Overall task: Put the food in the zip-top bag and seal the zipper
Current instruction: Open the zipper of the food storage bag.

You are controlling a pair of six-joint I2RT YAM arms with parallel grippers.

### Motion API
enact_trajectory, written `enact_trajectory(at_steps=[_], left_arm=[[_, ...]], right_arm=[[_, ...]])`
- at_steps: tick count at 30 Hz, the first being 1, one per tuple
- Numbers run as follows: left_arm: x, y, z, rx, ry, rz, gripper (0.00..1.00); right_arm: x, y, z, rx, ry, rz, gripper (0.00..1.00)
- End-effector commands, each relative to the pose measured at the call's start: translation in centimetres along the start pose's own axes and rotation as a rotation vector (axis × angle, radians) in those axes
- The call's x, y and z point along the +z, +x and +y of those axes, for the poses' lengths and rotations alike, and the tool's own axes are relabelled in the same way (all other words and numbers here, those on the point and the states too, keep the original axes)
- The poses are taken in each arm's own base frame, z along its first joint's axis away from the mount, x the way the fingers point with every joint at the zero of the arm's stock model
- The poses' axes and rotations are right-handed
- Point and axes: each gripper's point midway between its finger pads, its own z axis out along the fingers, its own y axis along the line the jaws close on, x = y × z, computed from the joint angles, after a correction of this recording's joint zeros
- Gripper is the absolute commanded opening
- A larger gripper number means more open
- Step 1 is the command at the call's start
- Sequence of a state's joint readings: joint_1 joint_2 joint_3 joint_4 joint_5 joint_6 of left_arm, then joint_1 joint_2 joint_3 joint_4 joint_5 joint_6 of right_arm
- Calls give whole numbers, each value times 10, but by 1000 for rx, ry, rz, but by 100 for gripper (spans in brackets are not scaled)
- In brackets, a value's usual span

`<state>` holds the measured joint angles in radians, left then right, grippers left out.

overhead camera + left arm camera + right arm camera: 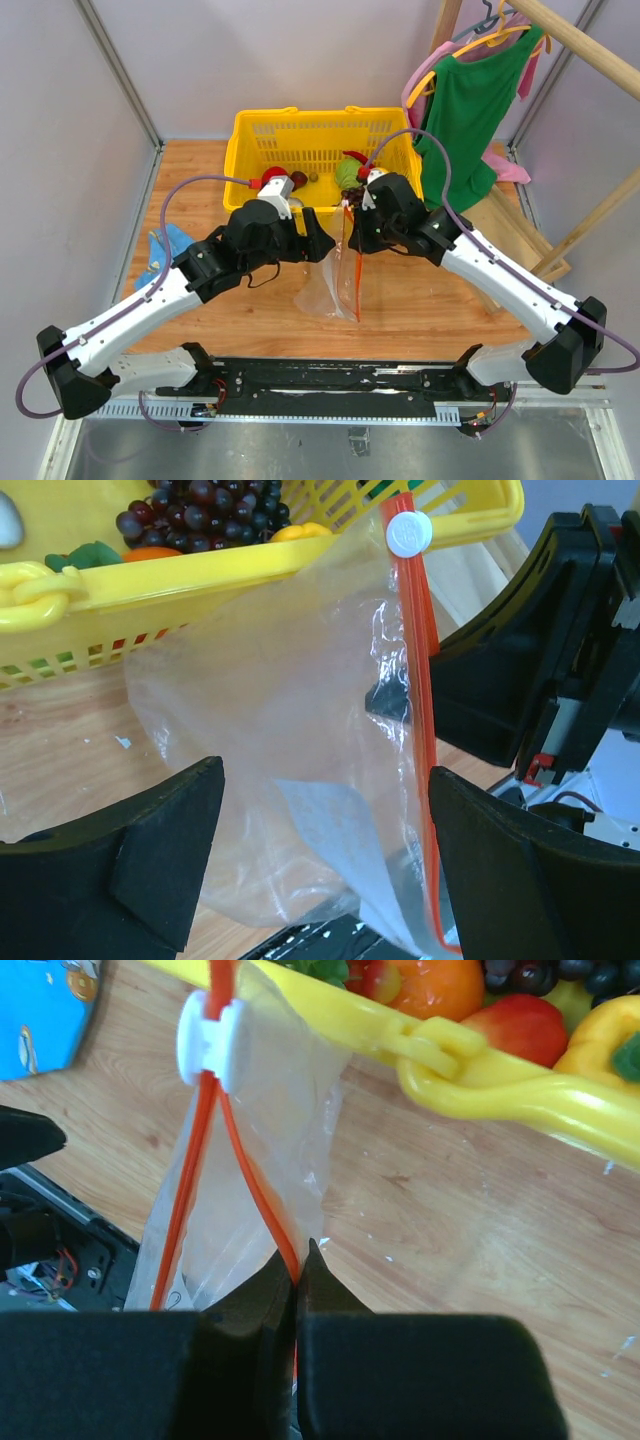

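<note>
Two robot arms meet over a wooden counter point(430, 300), the left arm point(180, 285) reaching in from 8 o'clock and the right arm point(490, 270) from 4 o'clock; between them, at the centre of the top view, the zip-top bag point(325, 285) hangs upright, its red-orange zipper point(352, 265) running near vertical along its right edge.

The right jaws are closed, pinching one strand of the zipper; the right wrist view shows the two strands parted below the whitish slider point(210, 1045), which sits at the top end of the strip.

The left jaws stand wide apart, one finger point(160, 870) on either side of the see-through plastic and neither touching it; in that view the zipper lies just inside the right-hand finger.

The food lies in the yellow basket point(262, 135) at 12 o'clock from the bag, with the bag's top end close against the basket's near rim; dark grapes point(200, 505), an orange point(440, 985), a red piece point(520, 1025), a yellow bell pepper point(600, 1040) and a green piece point(90, 553) show over that rim.

A blue packet point(165, 248) lies on the counter at 9 o'clock; a green garment point(470, 110) hangs on a rack at 2 o'clock.
</note>
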<state>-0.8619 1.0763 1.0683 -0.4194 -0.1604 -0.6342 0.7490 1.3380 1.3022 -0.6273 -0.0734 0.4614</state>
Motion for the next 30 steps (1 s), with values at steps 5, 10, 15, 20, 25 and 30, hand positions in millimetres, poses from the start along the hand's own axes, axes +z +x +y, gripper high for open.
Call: enact_trajectory(at_steps=[5,10,15,20,25,30], left_arm=[[-9,-6,-4,24,-40,-33,86],[-13,2,-3,89,-84,-23,84],[-12,12,0,171,-168,-9,81],[-10,19,12,251,-269,15,76],[-14,26,33,292,-381,45,67],[-29,15,46,307,-446,14,53]], right_arm=[[5,-16,27,113,13,-91,1],[7,-15,36,124,21,-101,1],[6,-16,36,141,25,-119,1],[1,-16,35,142,23,-128,1],[0,-15,33,123,29,-127,1],[0,-6,25,86,62,-88,1]])
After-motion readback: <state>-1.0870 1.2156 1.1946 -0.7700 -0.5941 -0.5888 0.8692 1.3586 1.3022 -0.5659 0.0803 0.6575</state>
